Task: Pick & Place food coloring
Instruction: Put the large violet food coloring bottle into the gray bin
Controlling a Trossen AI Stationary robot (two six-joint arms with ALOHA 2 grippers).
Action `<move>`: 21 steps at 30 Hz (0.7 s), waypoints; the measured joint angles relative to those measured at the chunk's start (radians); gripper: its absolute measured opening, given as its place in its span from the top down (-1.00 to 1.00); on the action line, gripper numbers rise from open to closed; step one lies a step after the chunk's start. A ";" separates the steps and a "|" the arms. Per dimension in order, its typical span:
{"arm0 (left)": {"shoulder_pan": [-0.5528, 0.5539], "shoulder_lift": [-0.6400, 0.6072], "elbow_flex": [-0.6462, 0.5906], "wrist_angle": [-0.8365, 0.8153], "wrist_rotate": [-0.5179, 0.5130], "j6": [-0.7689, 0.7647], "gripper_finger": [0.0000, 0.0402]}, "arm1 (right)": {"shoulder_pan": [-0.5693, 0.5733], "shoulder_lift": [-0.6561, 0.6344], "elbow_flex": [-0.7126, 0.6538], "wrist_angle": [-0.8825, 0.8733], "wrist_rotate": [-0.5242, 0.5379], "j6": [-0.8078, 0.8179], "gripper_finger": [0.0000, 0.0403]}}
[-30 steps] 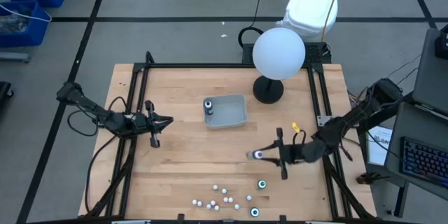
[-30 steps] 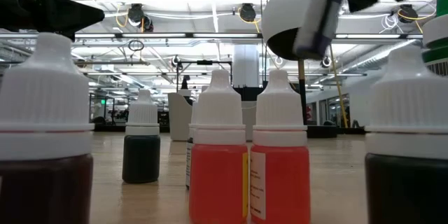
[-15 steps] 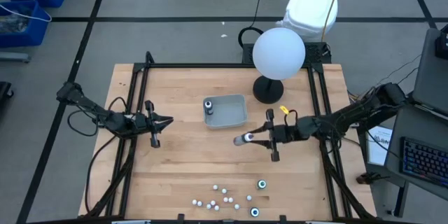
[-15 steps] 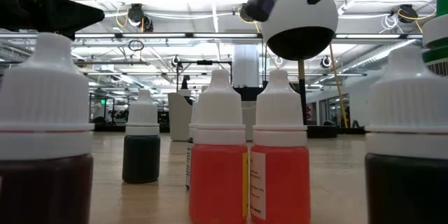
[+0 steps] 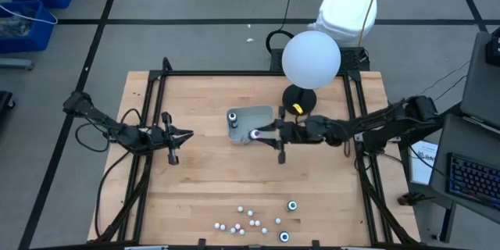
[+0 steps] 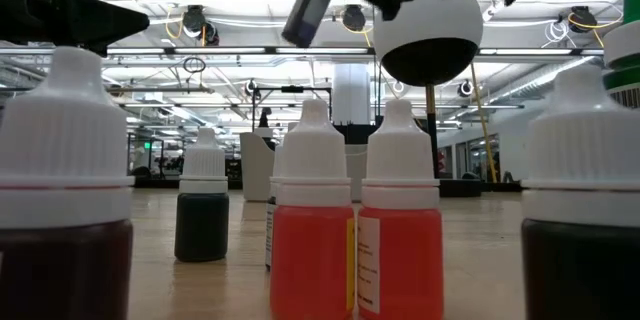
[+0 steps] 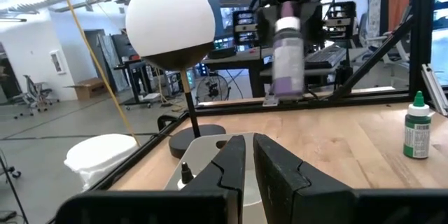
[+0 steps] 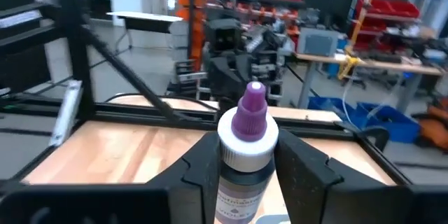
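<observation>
My right gripper (image 5: 260,134) is shut on a small dark bottle with a white cap and purple tip (image 8: 246,147). It holds the bottle over the near right part of the grey tray (image 5: 262,117). One dark bottle (image 5: 233,118) stands in the tray's left end. Several white-capped bottles (image 5: 242,220) and two teal-ringed ones (image 5: 292,205) stand near the table's near edge. They also fill the low view's foreground (image 6: 312,220). My left gripper (image 5: 176,134) is shut and empty at the table's left, apart from everything. My right gripper pinches the bottle's body just below the white cap (image 8: 243,171) between its two fingers (image 8: 199,171). The fingers lie about level and come from the table's right. The bottle is lifted clear above the tray, cap up and somewhat tilted (image 6: 308,5).
A large white globe on a black stand (image 5: 310,60) rises just behind the tray's right end, close to my right arm. A black frame (image 5: 234,73) runs along the table's edges. Bare wood lies between the tray and the bottles at the near edge.
My right gripper has carried the bottle from the table's near right toward the far left, to a spot over the grey tray. It stays shut on the bottle, which stays lifted clear.
</observation>
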 joint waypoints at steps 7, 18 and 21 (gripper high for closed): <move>0.000 0.000 0.000 0.000 0.000 0.001 0.80 | -0.090 0.151 0.065 0.002 0.001 0.032 0.46; 0.000 0.000 0.000 0.000 0.000 0.002 0.80 | -0.177 0.272 0.067 0.108 0.002 0.102 0.45; 0.000 0.000 0.000 0.000 0.000 0.016 0.80 | -0.177 0.295 0.067 0.106 -0.025 0.077 0.46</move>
